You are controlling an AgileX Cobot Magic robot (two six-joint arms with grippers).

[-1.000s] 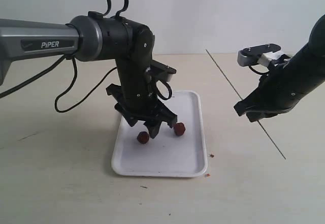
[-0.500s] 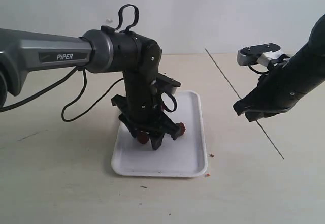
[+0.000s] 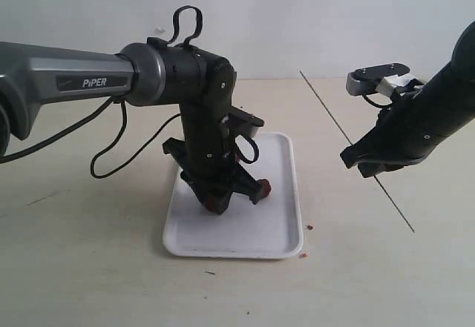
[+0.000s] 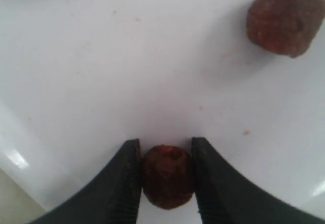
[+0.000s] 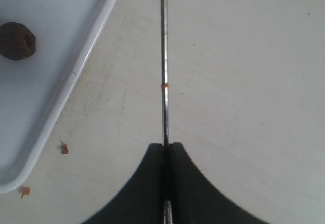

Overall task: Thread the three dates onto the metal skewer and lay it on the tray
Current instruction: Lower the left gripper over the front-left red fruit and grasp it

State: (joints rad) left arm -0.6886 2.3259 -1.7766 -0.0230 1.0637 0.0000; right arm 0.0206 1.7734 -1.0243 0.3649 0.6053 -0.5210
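Note:
Down on the white tray (image 3: 260, 227), my left gripper (image 3: 218, 204) is shut on one date (image 4: 167, 176), which sits squeezed between both fingers (image 4: 124, 178) and rests on the tray floor (image 4: 127, 56). Close beside it lies a second date (image 3: 262, 187), free of the gripper (image 4: 286, 18), also showing in the right wrist view (image 5: 17, 41). The third date is hidden. Off the tray's right side, my right gripper (image 3: 375, 162) is shut on the metal skewer (image 3: 334, 119). The thin rod (image 5: 164, 56) sticks straight out of the closed fingertips (image 5: 165, 145) above the table.
Small orange-brown crumbs (image 3: 309, 228) lie on the beige table by the tray's near right corner (image 5: 64, 149). A black cable (image 3: 104, 156) loops from the left arm over the table left of the tray. The tray rim (image 5: 76, 71) runs close to the skewer.
The left arm has dropped onto the tray and shifted slightly right, and its fingers have closed round the nearer date. The right arm and skewer have stayed still.

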